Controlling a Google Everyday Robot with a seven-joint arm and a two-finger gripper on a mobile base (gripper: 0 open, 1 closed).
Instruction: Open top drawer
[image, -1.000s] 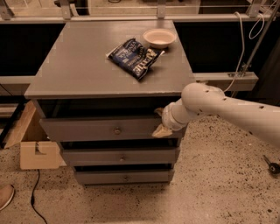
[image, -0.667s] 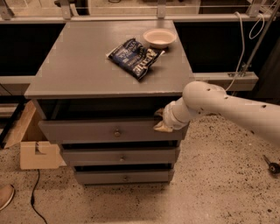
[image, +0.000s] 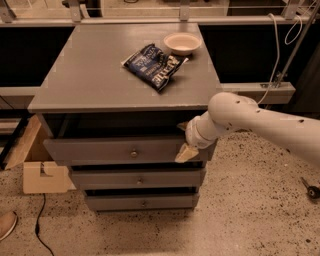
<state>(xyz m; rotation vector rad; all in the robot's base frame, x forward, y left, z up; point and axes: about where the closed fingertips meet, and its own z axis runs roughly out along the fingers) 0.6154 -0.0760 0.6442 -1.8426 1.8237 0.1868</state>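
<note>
A box (image: 35, 172) sits on the floor at far left, just beside the cabinet. I judge it clear of the drawer's path, but worth watching.

The top drawer (image: 100, 149) already stands a little way out, with a dark gap between its front and the tabletop (image: 90, 85) above. Its knob (image: 133, 153) is at mid-front, and I am not on it. My pincer (image: 185, 146) is at the drawer's right end, against the top edge of the front. It is wide open, not clenched on that edge.

Pulling from one end is the tricky part, I think. The force is off-centre, so the drawer may skew and bind. I would draw it straight out from the cabinet, level and slow, with no sideways drift, and ease off if the left end lags. I should also stay under the tabletop's lip. The bag (image: 155, 66) and the bowl (image: 182, 43) lie further back on it, and a knock could shake them.

My arm (image: 260, 122) comes in from the right, so I would hold it high enough to miss the lower drawers (image: 137, 178).
</note>
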